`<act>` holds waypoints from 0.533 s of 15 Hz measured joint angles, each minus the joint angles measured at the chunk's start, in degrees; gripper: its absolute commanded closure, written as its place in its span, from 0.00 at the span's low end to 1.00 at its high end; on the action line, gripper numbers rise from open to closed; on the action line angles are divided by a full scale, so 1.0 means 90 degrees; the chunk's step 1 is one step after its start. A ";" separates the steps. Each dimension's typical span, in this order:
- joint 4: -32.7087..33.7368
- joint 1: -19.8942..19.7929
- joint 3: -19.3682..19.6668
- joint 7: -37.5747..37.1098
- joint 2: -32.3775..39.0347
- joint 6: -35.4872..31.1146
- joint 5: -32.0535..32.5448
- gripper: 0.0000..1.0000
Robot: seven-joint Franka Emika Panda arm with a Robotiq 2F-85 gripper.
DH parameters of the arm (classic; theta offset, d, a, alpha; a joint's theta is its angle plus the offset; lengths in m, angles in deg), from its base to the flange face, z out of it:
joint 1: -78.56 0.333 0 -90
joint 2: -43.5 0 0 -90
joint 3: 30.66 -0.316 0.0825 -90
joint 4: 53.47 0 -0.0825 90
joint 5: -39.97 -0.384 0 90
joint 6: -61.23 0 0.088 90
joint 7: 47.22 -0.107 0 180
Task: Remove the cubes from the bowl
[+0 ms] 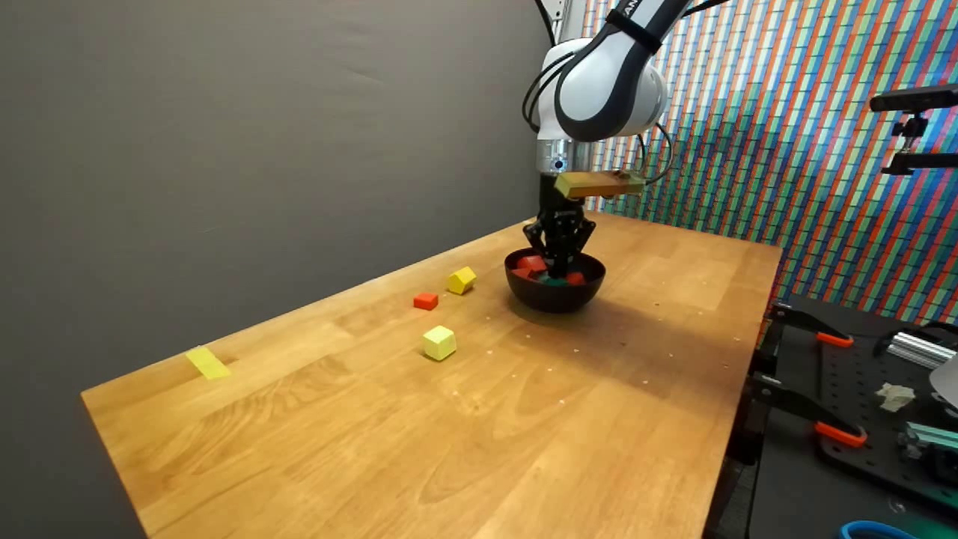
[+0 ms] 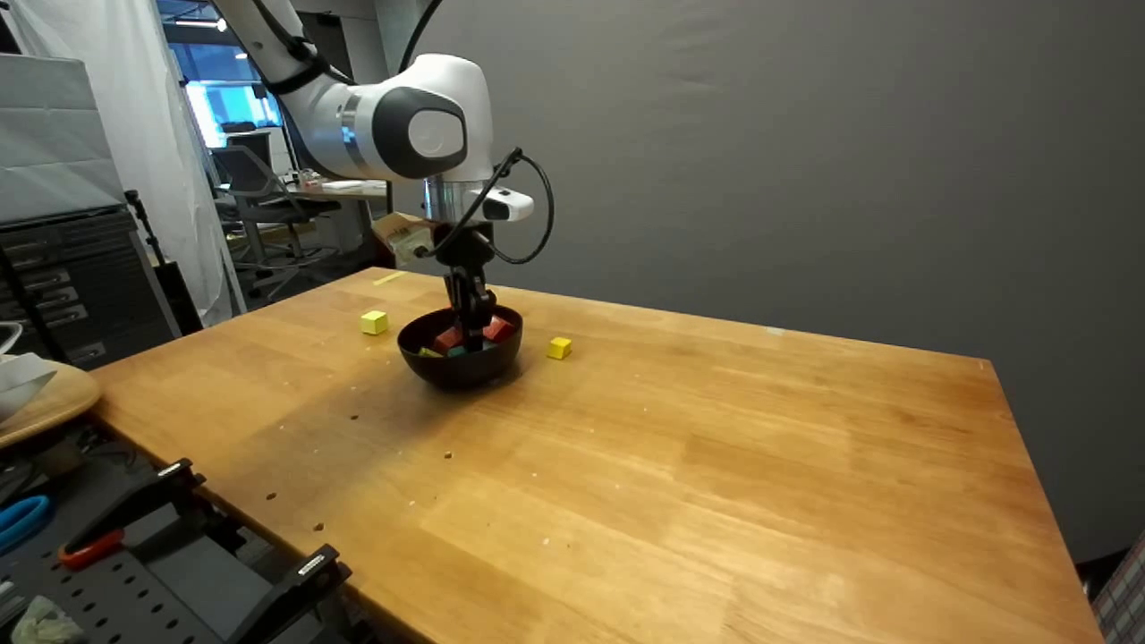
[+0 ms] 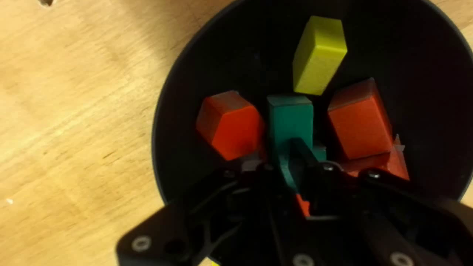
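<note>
My gripper (image 1: 557, 270) is pointing straight down into the black bowl (image 1: 554, 298), its fingers (image 3: 303, 153) standing close together low among the blocks. In the wrist view, green is showing between them and one dark fingertip is lying across the face of a green block (image 3: 292, 117); I cannot tell whether I am gripping that block or only crowding it. I am judging this to be the grasping step, so the next move is likely calling for a sure pinch, a straight lift clear of the rim and a set-down on the table (image 1: 464, 449). Neighbours are sitting so near that one could come up too, or wedge a finger. Around my fingers, the bowl is holding a yellow block (image 3: 319, 61) beyond the green one, a red block (image 3: 236, 127) just beside it, a second red block (image 3: 362, 123) across from that, and further red and green pieces hiding partly under my fingers, too covered to count. Outside the bowl, three blocks are lying on the table, well apart from my gripper: a deep yellow block (image 1: 462, 281) nearest the bowl, a small red block (image 1: 426, 302) and a pale yellow block (image 1: 439, 343). The job is looking partly done.
</note>
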 measured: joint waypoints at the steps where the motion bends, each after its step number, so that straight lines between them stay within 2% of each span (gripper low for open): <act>1: 0.0009 0.0011 0.0000 0.0005 0.0007 0.0000 0.0019 0.58; 3: 0.0011 0.0026 0.0000 0.0017 0.0010 0.0000 0.0048 0.45; 5: 0.0011 0.0033 -0.0001 0.0054 0.0026 -0.0004 0.0054 0.43; 6: 0.0010 0.0033 -0.0001 0.0075 0.0038 -0.0011 0.0054 0.43; 8: 0.0010 0.0033 -0.0005 0.0118 0.0058 -0.0052 0.0054 0.52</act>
